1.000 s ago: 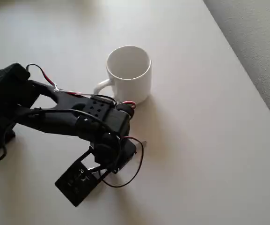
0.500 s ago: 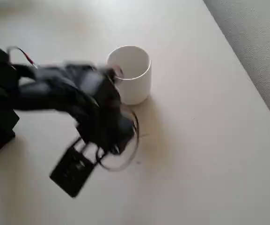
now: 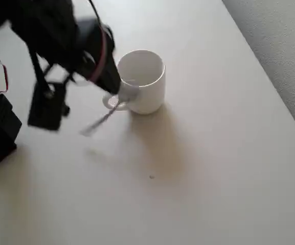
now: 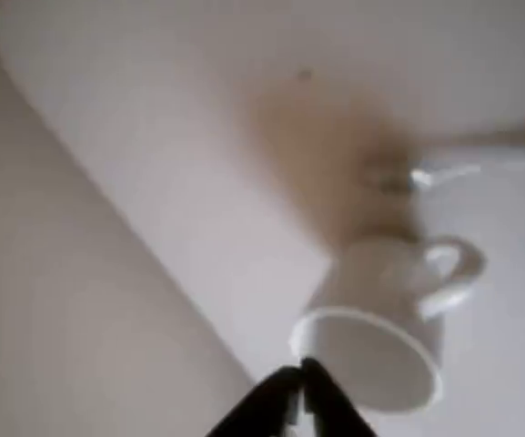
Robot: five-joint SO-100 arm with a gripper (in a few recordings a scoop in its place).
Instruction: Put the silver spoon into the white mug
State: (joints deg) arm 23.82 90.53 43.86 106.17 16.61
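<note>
My gripper (image 4: 300, 387) looks shut and clear of the spoon (image 3: 100, 120), which is slanted beside the mug (image 3: 146, 87), left of its mouth.

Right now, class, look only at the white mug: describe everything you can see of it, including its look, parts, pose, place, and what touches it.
The white mug is a plain cylinder that looks ceramic, glossy, white inside and out, with one loop handle on its left side in the overhead view. It stands upright on the pale table, mouth open and apparently empty. The black claw hangs over its rim in the wrist view. The blurred spoon slants beside the handle; whether they touch cannot be told.
</note>
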